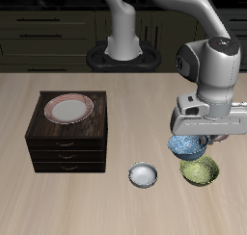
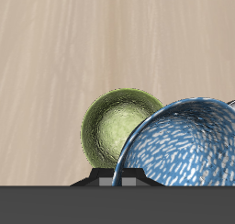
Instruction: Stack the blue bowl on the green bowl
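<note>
The blue bowl (image 1: 186,146), mottled blue and white, hangs in my gripper (image 1: 192,140) above the table. In the wrist view the blue bowl (image 2: 184,147) fills much of the frame and overlaps the rim of the green bowl (image 2: 117,125). The green bowl (image 1: 201,170), speckled yellow-green, sits on the table near the front edge, just below and slightly offset from the held bowl. The gripper is shut on the blue bowl's rim. The fingers are mostly hidden by the gripper body.
A small white-grey bowl (image 1: 144,174) sits on the table beside the green bowl. A dark wooden drawer cabinet (image 1: 68,135) carries a pink-rimmed white plate (image 1: 69,108) on top. The robot base (image 1: 123,48) stands at the back.
</note>
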### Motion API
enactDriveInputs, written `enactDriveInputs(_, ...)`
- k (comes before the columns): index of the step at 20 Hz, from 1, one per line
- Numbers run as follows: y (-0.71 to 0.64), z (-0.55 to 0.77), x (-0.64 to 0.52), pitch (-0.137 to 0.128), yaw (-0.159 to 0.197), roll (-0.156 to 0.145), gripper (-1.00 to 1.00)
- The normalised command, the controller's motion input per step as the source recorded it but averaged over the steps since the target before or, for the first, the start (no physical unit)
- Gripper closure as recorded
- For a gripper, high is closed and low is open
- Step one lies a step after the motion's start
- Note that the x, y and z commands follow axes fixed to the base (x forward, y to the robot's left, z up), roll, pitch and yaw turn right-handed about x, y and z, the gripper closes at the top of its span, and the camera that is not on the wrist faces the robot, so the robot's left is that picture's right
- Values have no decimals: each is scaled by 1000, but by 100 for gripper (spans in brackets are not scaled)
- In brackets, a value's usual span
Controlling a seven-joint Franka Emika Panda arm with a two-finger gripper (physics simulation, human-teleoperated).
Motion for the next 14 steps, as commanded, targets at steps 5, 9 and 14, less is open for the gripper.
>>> enactDriveInputs(5, 106, -258, 0, 30, 4, 4, 100)
enactDriveInputs(9, 50, -139, 5, 15, 11, 3, 100)
enactDriveInputs(14, 79, -163, 93, 12, 35, -9, 100)
